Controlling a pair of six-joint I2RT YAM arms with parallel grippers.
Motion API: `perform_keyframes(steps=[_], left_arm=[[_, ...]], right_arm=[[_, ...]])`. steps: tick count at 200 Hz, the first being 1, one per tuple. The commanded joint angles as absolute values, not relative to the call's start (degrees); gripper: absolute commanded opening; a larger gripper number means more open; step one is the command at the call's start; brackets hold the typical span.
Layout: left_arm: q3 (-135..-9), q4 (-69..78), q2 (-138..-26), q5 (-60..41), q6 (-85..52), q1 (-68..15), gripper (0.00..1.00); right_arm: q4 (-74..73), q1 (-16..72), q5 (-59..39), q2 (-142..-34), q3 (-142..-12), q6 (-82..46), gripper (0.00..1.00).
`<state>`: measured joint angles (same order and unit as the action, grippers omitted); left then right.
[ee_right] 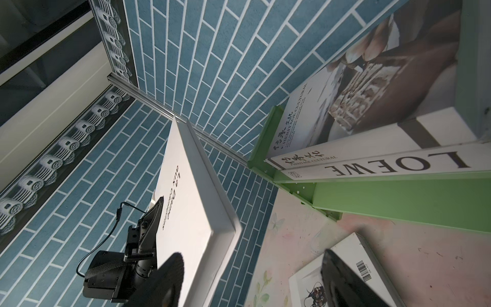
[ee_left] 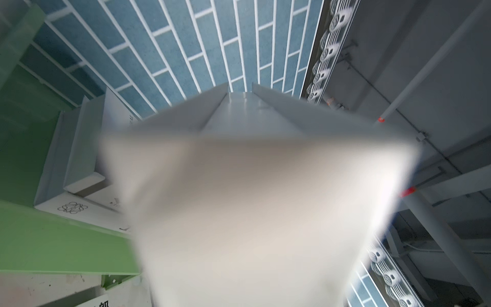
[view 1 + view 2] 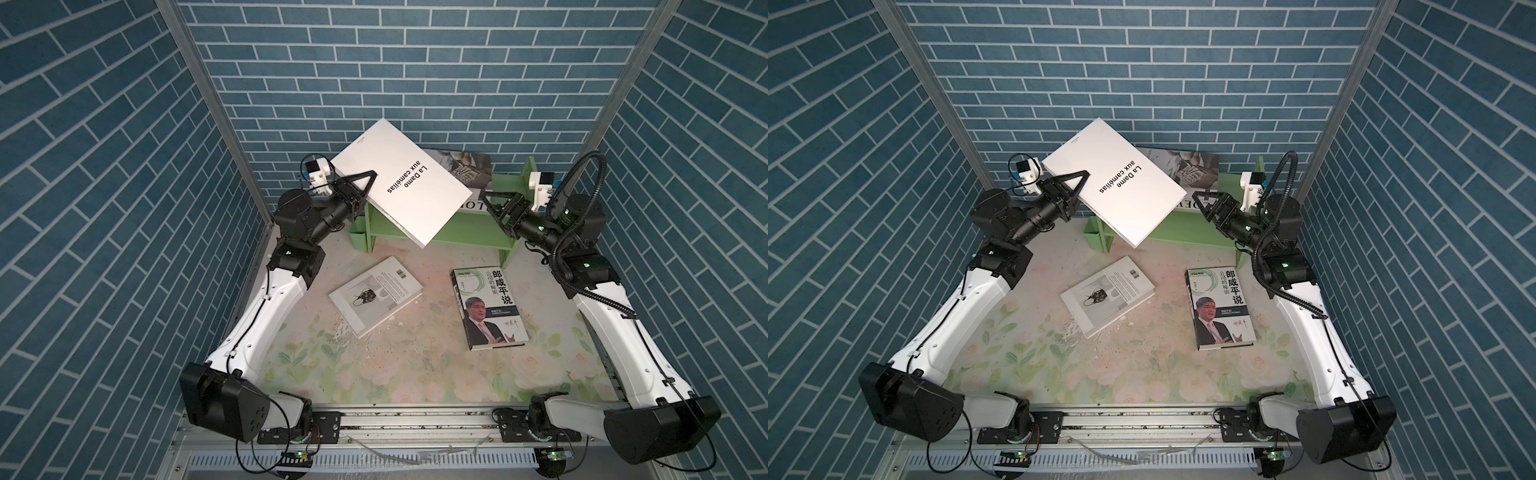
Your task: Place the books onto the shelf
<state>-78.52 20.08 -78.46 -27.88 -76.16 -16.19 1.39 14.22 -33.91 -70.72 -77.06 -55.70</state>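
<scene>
White hardback book is jutting tilted from the left claw, clamped on its edge, above the light green wooden shelf. With the right claw gaping empty opposite, it is risking swivelling loose.

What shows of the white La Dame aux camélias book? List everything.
The La Dame aux camélias book is large, thick and closed, with a white cover, black title lettering and a white page block. It hangs tilted in the air, its far corner highest, above the left end of the green shelf. The left gripper clamps one edge in its jaws; nothing else seems to touch it.
</scene>
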Motion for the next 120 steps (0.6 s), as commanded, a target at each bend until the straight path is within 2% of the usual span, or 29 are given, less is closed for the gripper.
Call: perform_keyframes(steps=[1,28,60,120], left_arm=[[-79.29,21.30,-77.69,-20.87,-77.45,-16.77,0.21],[-81.02,21.44,-78.40,-18.19,-76.84,-17.81,0.21],[-86.91,18.25,-81.46,-21.92,-73.52,-18.43,0.21],[-97.82,-0.06,-81.55,-25.84,-49.06,-20.27,0.21]], right_arm=[[-3.59,14.16,-37.32,-69.61,-76.27,-57.51,0.82],[-5.83,14.15,-38.76,-69.11,-75.41,-58.86,0.82],[-2.47,14.15,-38.01,-67.80,-76.13,-55.80,0.82],[1.75,14.06,-36.71,-67.72,-78.00,-53.00,0.82]])
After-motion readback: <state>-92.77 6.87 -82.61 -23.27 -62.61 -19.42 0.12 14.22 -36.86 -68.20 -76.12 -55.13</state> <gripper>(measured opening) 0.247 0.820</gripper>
